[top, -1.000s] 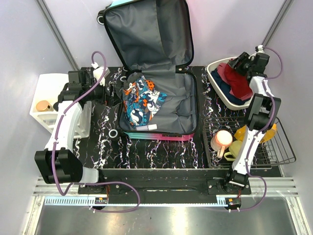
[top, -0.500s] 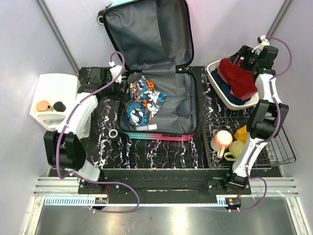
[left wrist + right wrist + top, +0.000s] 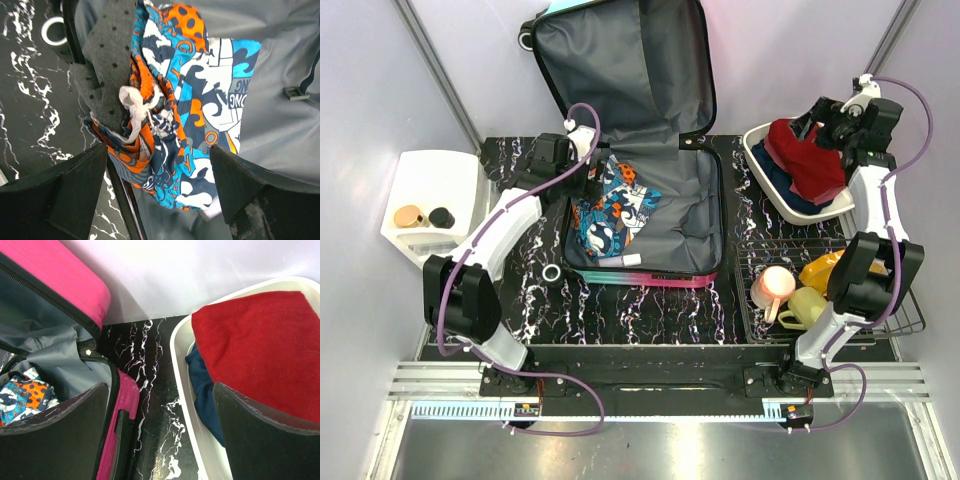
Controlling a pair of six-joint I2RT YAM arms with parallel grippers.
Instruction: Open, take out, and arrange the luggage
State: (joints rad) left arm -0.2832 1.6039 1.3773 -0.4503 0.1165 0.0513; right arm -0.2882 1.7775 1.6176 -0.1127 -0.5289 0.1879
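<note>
Black marbled bench (image 3: 650, 310) carries the open luggage (image 3: 685, 225), its lid raised at the back. Left fingers (image 3: 60, 195) hang spread over the patterned shorts (image 3: 195, 115) at its left edge (a grey dotted cloth (image 3: 102, 65) lies tangled alongside). Closing carelessly could snag both, or pinch the lining. Right fingers (image 3: 260, 440), also apart and empty, hover beside the white tub (image 3: 179, 365) holding a red towel (image 3: 260, 345). I judge little risk there.

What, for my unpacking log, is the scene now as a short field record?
luggage: open on table, lid raised
inside luggage: patterned clothes, left side
left claw: open, over patterned clothes
right claw: open, empty, by white tub
white tub: red cloth over blue cloth
</note>
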